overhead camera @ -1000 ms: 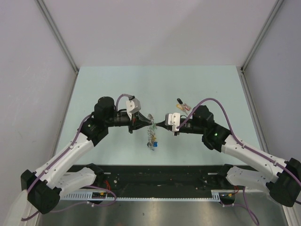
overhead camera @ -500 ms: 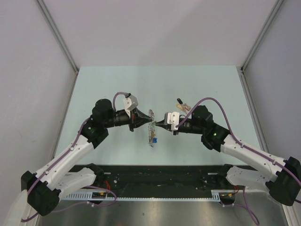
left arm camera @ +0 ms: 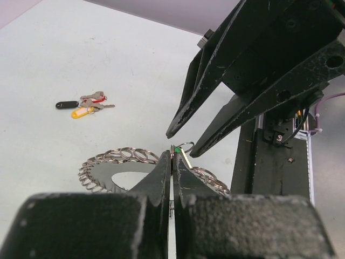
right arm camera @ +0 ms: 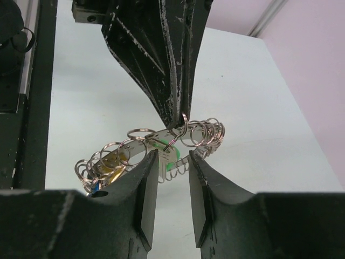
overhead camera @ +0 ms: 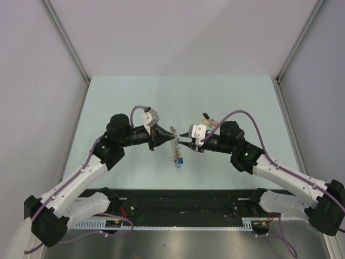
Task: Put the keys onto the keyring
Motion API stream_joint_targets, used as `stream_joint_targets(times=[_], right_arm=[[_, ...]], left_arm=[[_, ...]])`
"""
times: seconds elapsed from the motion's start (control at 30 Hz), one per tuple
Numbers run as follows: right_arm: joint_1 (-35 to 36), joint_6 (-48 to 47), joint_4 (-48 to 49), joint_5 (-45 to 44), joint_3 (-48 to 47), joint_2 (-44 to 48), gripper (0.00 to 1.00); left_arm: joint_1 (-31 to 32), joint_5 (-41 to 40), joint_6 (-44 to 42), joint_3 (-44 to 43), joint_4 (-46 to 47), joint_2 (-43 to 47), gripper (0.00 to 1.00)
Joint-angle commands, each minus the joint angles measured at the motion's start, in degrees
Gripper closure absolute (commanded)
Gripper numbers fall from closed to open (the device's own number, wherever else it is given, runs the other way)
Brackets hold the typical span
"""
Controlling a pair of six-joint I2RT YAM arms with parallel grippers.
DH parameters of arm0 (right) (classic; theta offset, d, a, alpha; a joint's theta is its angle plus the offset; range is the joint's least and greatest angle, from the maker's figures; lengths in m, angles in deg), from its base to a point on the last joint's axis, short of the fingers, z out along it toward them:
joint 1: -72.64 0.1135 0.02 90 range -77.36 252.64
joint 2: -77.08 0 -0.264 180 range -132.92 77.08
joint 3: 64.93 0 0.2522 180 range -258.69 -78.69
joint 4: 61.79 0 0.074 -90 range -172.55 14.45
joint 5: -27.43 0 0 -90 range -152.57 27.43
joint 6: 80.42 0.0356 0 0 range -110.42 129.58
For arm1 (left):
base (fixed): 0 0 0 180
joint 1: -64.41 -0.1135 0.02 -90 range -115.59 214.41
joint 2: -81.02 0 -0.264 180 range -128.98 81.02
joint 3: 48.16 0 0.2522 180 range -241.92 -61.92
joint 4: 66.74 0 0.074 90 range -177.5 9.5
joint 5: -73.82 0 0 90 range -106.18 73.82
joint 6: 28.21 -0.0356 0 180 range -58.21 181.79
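Note:
The keyring [overhead camera: 174,144] hangs tilted above the table between both grippers, a grey flat ring fringed with small silvery rings [right arm camera: 204,133]. My left gripper [overhead camera: 166,135] is shut on a small ring at the keyring's rim, as the left wrist view [left arm camera: 172,157] shows. A green-headed key [right arm camera: 165,153] hangs from that ring. My right gripper [right arm camera: 172,159] is open, its jaws on either side of the green key and not touching it; it faces the left gripper [overhead camera: 172,136]. A blue key [overhead camera: 179,160] and a yellowish one [right arm camera: 111,165] hang lower on the ring.
A loose bunch of keys with black, yellow and red tags [left arm camera: 85,105] lies on the pale green table [overhead camera: 118,97], behind the right gripper in the top view [overhead camera: 208,120]. A black rail [overhead camera: 183,202] runs along the near edge by the arm bases.
My right gripper has opened and drawn back slightly from the keyring. My left gripper has shifted a little left and up, still holding the ring, which has swung slightly.

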Motion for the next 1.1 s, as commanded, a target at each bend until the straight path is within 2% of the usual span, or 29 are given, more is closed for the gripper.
stream_joint_targets(times=[0.0, 0.33, 0.7, 0.9, 1.03, 1.07], right_arm=[[0.31, 3.24, 4.46, -1.91, -1.24, 0.55, 0.66], [0.48, 9.57, 8.68, -4.11, -1.15, -0.15, 0.66], [0.57, 11.33, 9.74, -5.25, -1.41, -1.3, 0.68], [0.66, 11.42, 9.83, -5.43, -1.41, -1.38, 0.8], [0.66, 10.98, 9.65, -5.17, -1.41, -1.47, 1.0], [0.66, 10.81, 9.56, -4.99, -1.33, -1.47, 1.0]], left_arm=[[0.93, -1.62, -0.62, -1.48, 2.78, 1.52, 1.0], [2.43, -7.68, 0.26, 0.02, 5.24, 3.81, 1.0], [3.83, -9.44, -0.44, 0.1, 5.07, 3.99, 1.0], [4.01, -9.71, -0.71, 0.1, 4.98, 3.9, 1.0], [4.1, -10.49, -0.27, 0.37, 5.86, 4.42, 0.99], [4.01, -10.93, 0.08, 0.45, 6.12, 4.51, 1.0]])
